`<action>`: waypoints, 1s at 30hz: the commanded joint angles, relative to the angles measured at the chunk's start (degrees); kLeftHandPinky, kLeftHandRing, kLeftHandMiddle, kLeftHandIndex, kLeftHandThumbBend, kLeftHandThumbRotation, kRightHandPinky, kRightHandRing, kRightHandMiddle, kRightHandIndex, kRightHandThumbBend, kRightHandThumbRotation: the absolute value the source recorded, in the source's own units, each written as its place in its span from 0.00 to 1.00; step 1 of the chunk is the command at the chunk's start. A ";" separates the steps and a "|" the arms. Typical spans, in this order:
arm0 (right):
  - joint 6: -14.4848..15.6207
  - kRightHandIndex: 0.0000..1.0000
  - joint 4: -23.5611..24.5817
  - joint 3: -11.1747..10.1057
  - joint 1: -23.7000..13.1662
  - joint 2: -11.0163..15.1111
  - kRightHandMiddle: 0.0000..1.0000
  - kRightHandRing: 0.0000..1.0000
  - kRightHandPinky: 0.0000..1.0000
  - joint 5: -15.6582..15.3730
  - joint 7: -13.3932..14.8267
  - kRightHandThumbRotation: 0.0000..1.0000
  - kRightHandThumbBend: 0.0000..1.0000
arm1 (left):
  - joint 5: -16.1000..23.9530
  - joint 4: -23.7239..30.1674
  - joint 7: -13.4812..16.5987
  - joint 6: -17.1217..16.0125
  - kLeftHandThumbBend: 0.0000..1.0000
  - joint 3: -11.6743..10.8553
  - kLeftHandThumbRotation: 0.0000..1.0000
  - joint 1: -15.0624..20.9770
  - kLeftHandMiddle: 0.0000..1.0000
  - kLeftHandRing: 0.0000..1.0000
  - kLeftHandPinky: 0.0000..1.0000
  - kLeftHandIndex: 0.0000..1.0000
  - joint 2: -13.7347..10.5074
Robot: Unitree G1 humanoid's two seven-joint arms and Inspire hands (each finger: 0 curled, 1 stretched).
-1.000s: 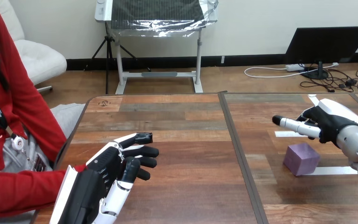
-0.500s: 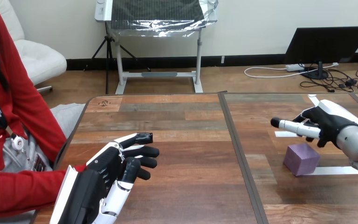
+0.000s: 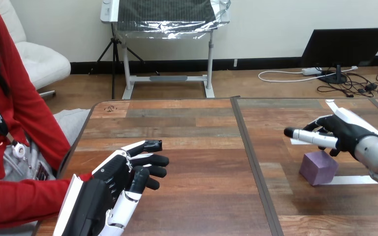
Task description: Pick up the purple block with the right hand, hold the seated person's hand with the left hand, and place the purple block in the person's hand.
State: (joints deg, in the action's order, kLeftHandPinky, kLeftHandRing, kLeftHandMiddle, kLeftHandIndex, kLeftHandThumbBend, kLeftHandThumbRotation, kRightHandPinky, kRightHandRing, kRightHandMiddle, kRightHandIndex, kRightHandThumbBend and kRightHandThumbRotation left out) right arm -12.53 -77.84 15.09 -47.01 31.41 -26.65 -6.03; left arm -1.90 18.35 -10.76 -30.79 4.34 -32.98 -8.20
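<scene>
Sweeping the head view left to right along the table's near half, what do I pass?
Person's red sleeve → left hand → dark seam → purple block. The right hand overlaps the block from above, so it has no clear slot.

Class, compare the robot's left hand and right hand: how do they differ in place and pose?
The left hand hovers well up at the table's near left, by the person's red sleeve; the right hand hangs at the right over the block. The left hand's fingers point right; the right hand's point left. Both are open, with nothing seen in them.
</scene>
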 commanded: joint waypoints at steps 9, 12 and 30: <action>0.33 0.75 0.79 0.31 0.09 0.65 0.76 0.73 0.64 -0.91 1.37 0.74 0.75 | -0.28 0.31 -0.27 -0.98 0.41 -0.10 0.80 2.72 0.68 0.64 0.56 0.73 -0.02; 0.73 0.75 0.77 0.26 0.29 0.54 0.77 0.74 0.66 -0.85 0.81 0.73 0.75 | -0.16 0.30 -0.26 -1.09 0.41 -0.14 0.80 2.70 0.68 0.64 0.56 0.73 -0.02; 1.44 0.79 0.90 1.68 1.26 0.41 0.81 0.82 0.81 -2.44 -0.73 0.67 0.65 | -0.46 0.66 -0.55 -1.04 0.41 -0.33 0.81 2.53 0.67 0.63 0.55 0.73 -0.08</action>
State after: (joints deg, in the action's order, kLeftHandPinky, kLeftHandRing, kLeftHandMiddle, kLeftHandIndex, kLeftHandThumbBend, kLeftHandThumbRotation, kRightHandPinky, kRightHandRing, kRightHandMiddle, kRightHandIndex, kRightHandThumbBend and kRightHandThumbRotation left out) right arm -10.64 -77.84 16.28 -43.93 31.42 -28.68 -6.88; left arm -1.88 18.35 -11.19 -30.87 4.29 -32.98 -8.19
